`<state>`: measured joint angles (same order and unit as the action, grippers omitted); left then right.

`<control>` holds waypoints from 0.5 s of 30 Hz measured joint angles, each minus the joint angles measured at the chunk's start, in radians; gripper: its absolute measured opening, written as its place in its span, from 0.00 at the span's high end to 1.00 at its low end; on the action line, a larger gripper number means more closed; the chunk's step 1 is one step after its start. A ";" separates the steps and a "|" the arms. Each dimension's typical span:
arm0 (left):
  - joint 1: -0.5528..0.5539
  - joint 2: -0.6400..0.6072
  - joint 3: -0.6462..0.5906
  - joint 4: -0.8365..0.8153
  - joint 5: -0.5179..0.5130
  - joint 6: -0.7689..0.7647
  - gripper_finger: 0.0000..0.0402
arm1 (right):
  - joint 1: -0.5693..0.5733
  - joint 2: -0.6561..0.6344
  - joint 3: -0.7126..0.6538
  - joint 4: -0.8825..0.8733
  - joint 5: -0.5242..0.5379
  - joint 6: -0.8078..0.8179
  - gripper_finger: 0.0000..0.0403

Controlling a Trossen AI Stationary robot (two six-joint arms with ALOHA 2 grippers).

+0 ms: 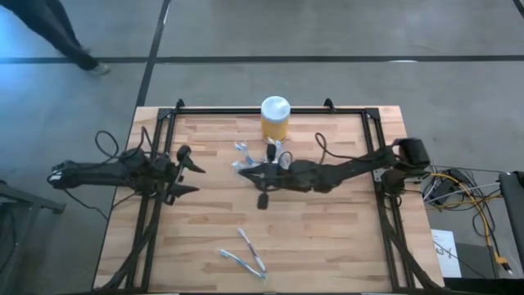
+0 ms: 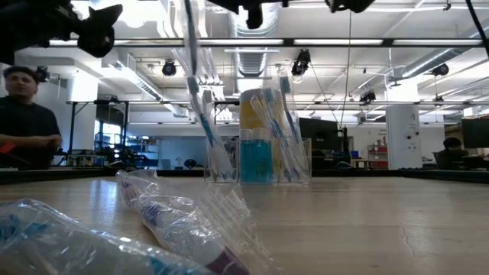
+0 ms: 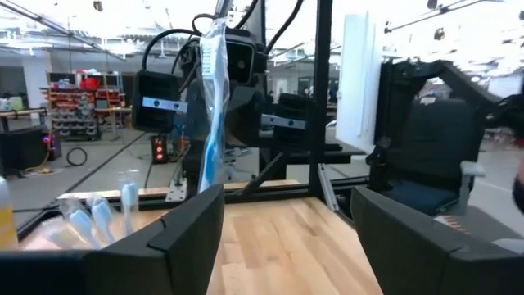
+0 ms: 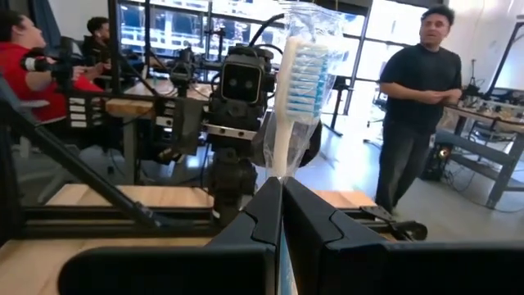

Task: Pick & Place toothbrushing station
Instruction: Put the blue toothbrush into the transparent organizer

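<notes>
The right gripper (image 4: pixel 281 197) is hanging over the middle of the surface (image 1: pixel 327 238), just in front of the yellow jar (image 1: pixel 275 117), with its fingers pressed together on a wrapped toothbrush (image 4: pixel 296 90) whose long axis is standing upright, bristle head on top. The clear holder (image 2: pixel 258 164), already carrying several blue-and-white toothbrushes, is sitting just in front of the jar, almost directly beneath and slightly jar-ward of that gripper, but the coming move looks like a handover of the toothbrush in the air to the left gripper. The left gripper (image 1: pixel 187 170) is waiting well to the left of the jar with its fingers spread apart and nothing between them. Two more wrapped toothbrushes (image 1: pixel 246 254) are lying flat on the surface, well in front of the jar, about equally reachable, perhaps slightly nearer the left arm
</notes>
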<state>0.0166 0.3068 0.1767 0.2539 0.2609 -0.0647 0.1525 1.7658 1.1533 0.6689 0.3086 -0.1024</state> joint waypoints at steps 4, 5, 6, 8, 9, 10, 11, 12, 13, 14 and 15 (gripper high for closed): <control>0.000 0.060 0.044 0.000 -0.026 0.006 0.32 | -0.010 0.052 0.070 -0.001 -0.003 -0.009 0.98; 0.000 0.075 0.055 0.001 -0.038 0.004 0.32 | -0.013 0.062 0.085 0.001 -0.004 -0.009 0.98; 0.000 0.091 0.065 0.001 -0.055 0.004 0.32 | -0.015 0.069 0.095 0.000 -0.004 -0.010 0.98; 0.000 0.122 0.082 0.000 -0.098 -0.001 0.32 | -0.017 0.089 0.121 -0.007 -0.004 -0.010 0.98; 0.000 0.136 0.088 0.000 -0.125 -0.005 0.32 | -0.017 0.097 0.130 -0.008 -0.004 -0.013 0.98; 0.000 0.150 0.095 0.000 -0.151 -0.007 0.32 | -0.017 0.100 0.137 -0.018 -0.004 -0.016 0.98; 0.000 0.164 0.101 0.000 -0.175 -0.011 0.32 | -0.017 0.101 0.144 -0.027 -0.004 -0.018 0.98; 0.001 0.176 0.107 0.000 -0.188 -0.012 0.32 | -0.016 0.102 0.151 -0.037 -0.004 -0.019 0.98; 0.001 0.188 0.113 0.000 -0.192 -0.012 0.32 | -0.016 0.102 0.154 -0.038 -0.004 -0.020 0.98; 0.001 0.203 0.119 0.000 -0.192 -0.012 0.32 | -0.015 0.102 0.154 -0.038 -0.004 -0.020 0.98; 0.001 0.218 0.126 0.001 -0.192 -0.011 0.32 | -0.015 0.102 0.154 -0.038 -0.004 -0.018 0.98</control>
<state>0.0174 0.5246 0.3026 0.2548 0.0691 -0.0755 0.1371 1.8675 1.3071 0.6309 0.3046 -0.1204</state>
